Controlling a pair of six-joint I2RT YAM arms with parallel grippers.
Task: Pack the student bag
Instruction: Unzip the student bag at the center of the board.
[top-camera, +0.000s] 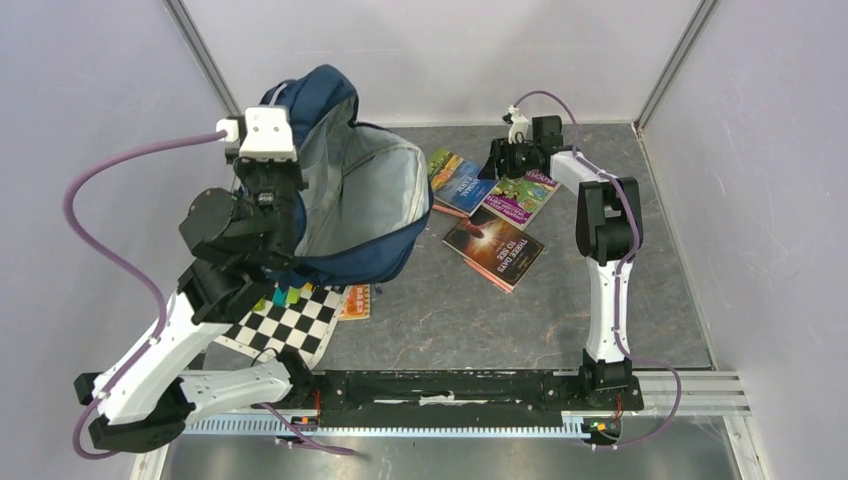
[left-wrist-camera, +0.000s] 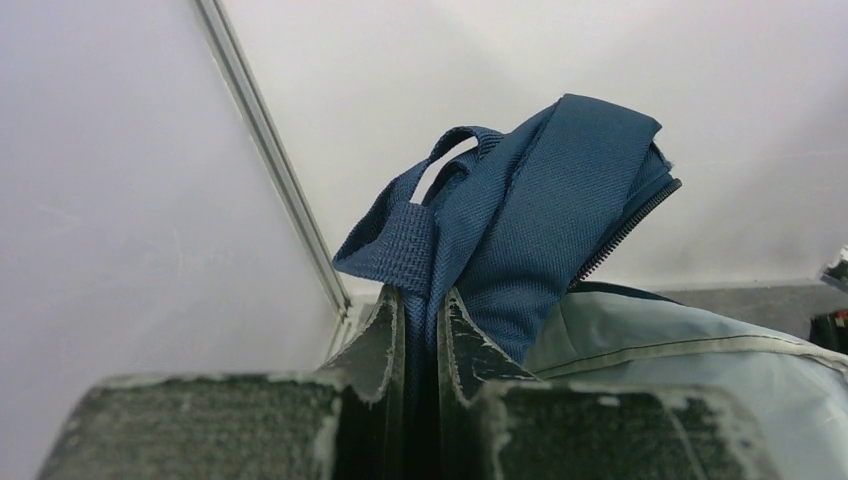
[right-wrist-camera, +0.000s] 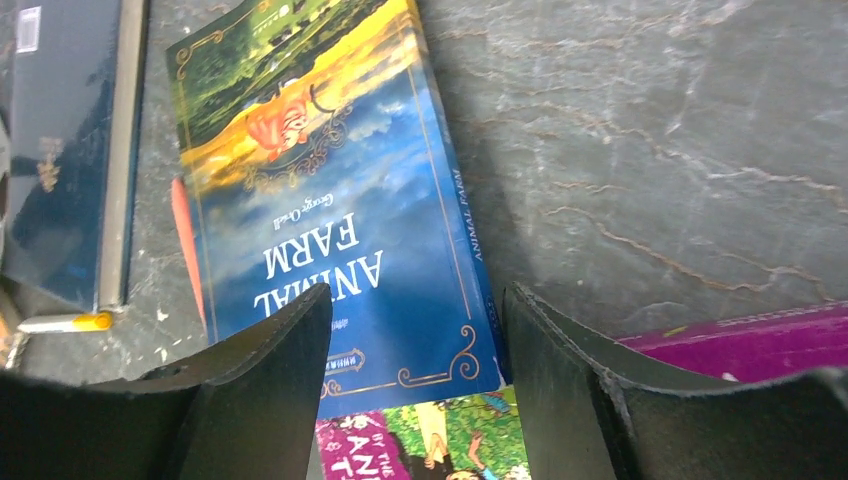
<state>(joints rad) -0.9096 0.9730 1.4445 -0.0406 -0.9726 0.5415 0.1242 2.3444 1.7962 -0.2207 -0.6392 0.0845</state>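
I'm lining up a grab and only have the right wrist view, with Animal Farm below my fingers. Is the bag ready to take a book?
Observer: Yes. The student bag lies left of the books with its mouth gaping and its grey lining showing.
Operator: What holds it open?
Observer: The left gripper is shut on the bag's blue top fabric beside the carry loop, holding it raised.
Operator: Which books lie outside?
Observer: Three in that cluster: Animal Farm, a purple book overlapping its edge, and Three Days to See nearest the arms' bases.
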